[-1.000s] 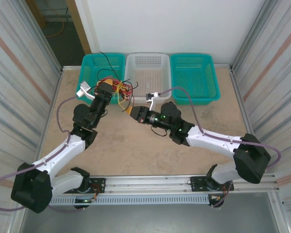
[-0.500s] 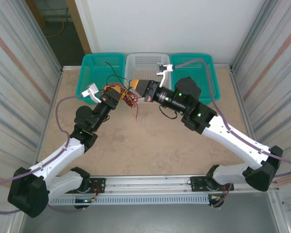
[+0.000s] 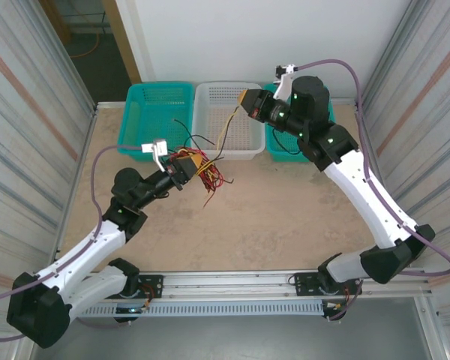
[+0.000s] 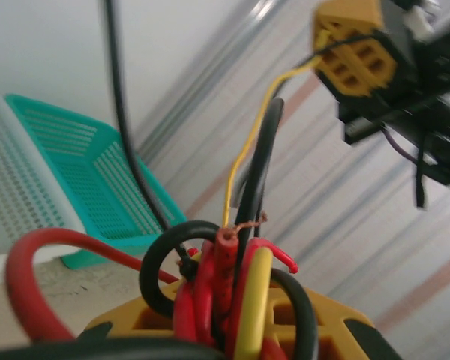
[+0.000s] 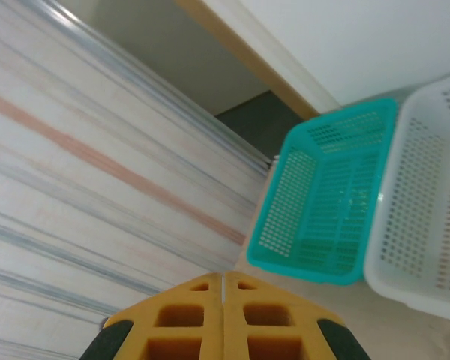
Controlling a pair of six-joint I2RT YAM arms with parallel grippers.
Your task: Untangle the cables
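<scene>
Right gripper (image 3: 245,99): pads pressed together, pinching the yellow cable (image 3: 229,127), raised over the white basket (image 3: 232,152) near its right rim. The cable runs slack down-left to the bundle.

Left gripper (image 3: 189,163): clamped on the cables (image 3: 208,178), a red, black and yellow knot just off the basket's near edge, loose ends hanging toward the table (image 3: 285,217). Bare tabletop lies nearer and to the right.

Baskets (image 3: 210,105) abreast, far on the table (image 3: 285,217) — cables (image 3: 210,176) before them.
</scene>
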